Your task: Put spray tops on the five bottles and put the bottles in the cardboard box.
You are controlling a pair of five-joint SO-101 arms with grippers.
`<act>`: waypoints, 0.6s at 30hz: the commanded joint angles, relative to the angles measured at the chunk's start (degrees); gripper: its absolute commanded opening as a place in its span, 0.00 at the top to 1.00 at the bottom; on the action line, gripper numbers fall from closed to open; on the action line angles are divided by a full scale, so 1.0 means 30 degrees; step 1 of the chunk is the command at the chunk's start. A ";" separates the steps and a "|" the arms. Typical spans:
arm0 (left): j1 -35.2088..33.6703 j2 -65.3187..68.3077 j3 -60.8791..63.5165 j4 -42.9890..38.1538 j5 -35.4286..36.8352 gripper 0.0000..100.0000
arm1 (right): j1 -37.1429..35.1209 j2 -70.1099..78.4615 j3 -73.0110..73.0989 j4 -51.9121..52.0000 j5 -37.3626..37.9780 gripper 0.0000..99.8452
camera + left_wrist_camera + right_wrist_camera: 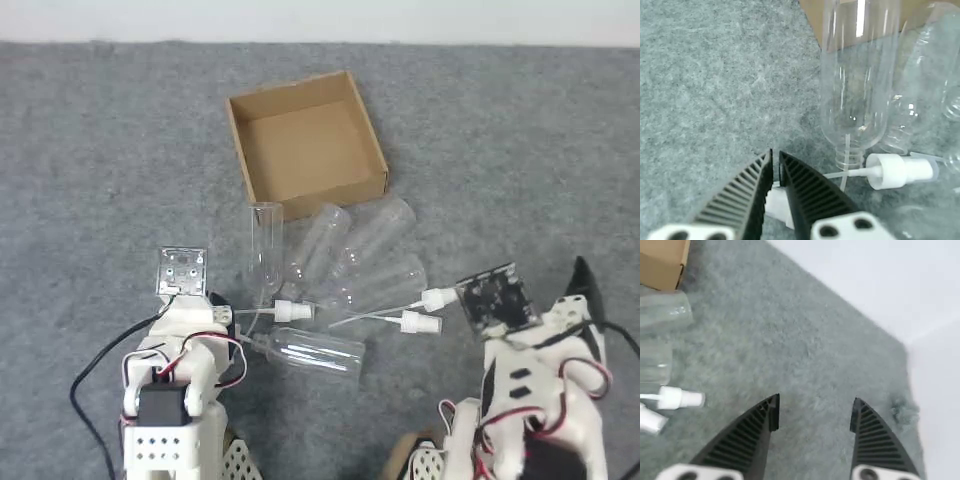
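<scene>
My left tool (775,152) sits at the near left of the grey-carpeted tabletop (90,150), jaws narrow, tips almost touching. A white piece shows in the gap behind them, but it is not gripped. Just right of it the near bottle (315,352) lies on its side, neck toward the tool. My right tool (815,400) is at the near right, jaws part open. Between the arms lie the left spray top (293,311), middle spray top (420,322) and right spray top (440,297). Farther off, fanned on their sides, lie the left bottle (265,245), second bottle (318,240), third bottle (378,228) and fourth bottle (385,282). The open cardboard box (305,195) stands farthest, just beyond them.
</scene>
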 commanded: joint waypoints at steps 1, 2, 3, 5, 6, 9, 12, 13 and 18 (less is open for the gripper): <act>-0.0029 -0.0293 -0.0220 0.0147 0.0147 0.99 | -0.1070 0.3355 -0.2989 0.1070 -0.1143 0.80; -0.0029 -0.0293 -0.0220 0.0147 0.0147 0.99 | -0.1333 0.3766 -0.3399 0.1275 -0.1407 0.80; -0.0029 -0.0293 -0.0220 0.0147 0.0147 0.99 | -0.1568 0.4088 -0.3751 0.1421 -0.1670 0.80; -0.0029 -0.0293 -0.0220 0.0147 0.0147 0.99 | -0.2037 0.4498 -0.4454 0.1597 -0.2139 0.80; -0.0029 -0.0293 -0.0220 0.0147 0.0147 0.99 | -0.2183 0.4674 -0.4747 0.1744 -0.2344 0.80; -0.0029 -0.0293 -0.0220 0.0147 0.0147 0.99 | -0.2828 0.5114 -0.5333 0.1919 -0.2813 0.80; -0.0029 -0.0293 -0.0220 0.0147 0.0147 0.99 | -0.3443 0.5788 -0.5421 0.2330 -0.2813 0.80; -0.0029 -0.0293 -0.0220 0.0147 0.0147 0.99 | -0.3648 0.6110 -0.5421 0.2505 -0.2813 0.80; -0.0029 -0.0293 -0.0220 0.0147 0.0147 0.99 | -0.5055 0.7546 -0.5421 0.3209 -0.2842 0.80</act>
